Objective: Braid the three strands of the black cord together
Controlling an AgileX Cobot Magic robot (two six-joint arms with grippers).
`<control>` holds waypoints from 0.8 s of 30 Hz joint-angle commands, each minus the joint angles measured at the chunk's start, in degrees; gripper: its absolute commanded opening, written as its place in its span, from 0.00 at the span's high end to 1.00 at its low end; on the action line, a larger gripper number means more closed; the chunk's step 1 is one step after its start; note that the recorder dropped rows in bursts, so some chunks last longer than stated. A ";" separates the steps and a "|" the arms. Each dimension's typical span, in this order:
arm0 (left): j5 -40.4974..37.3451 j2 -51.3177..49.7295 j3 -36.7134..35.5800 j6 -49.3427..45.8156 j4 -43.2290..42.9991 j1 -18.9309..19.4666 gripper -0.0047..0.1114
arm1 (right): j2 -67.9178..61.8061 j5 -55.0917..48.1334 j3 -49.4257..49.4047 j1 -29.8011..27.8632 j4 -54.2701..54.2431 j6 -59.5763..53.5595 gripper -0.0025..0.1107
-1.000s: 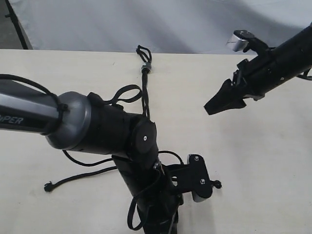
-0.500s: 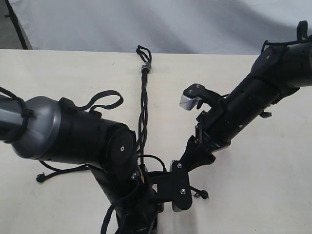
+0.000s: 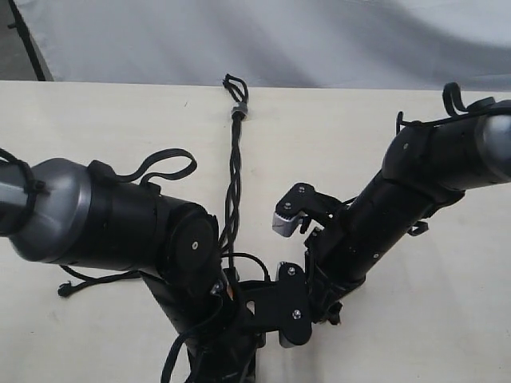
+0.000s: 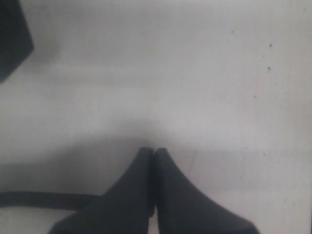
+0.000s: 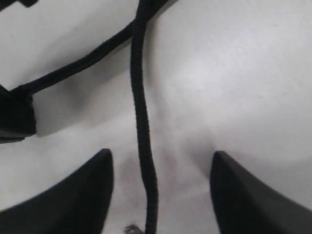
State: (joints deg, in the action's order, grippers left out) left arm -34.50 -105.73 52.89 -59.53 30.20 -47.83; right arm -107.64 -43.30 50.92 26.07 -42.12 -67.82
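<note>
Down comes the right arm point(image 3: 415, 191), from high over the far right of the table point(image 3: 447, 319) a second ago to low near the middle, close against the left arm point(image 3: 104, 215).

The black cord point(image 3: 234, 175) lies on the table with its long axis running from the far edge towards the near one. Its loop point(image 3: 233, 84) points away at the far end, with the grey band point(image 3: 238, 110) just below it. From there the twisted length runs down between the two arms, and one loose strand tip point(image 3: 64, 289) pokes out to the left, under the left arm.

The right gripper point(image 5: 158, 195) has its jaws apart, with one strand point(image 5: 141, 122) lying lengthwise between them, touching neither finger. The left gripper point(image 4: 153, 155) has its jaws pressed together over the table, with a strand pinched between them.
</note>
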 commanded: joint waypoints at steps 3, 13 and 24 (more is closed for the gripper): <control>-0.46 0.62 -0.42 -0.19 -0.24 0.30 0.95 | 0.06 4.96 -0.46 0.20 8.09 6.47 0.98; -0.25 8.24 -5.68 0.54 0.12 0.30 0.95 | 0.06 8.81 -0.46 0.08 15.41 9.60 0.97; 1.49 17.47 -9.38 2.76 0.12 0.30 0.95 | 0.06 11.58 -0.46 0.08 20.16 9.60 0.97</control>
State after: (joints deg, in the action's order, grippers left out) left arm -31.89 -88.85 44.13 -57.72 29.85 -47.47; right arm -106.86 -32.66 50.92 26.34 -24.76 -58.37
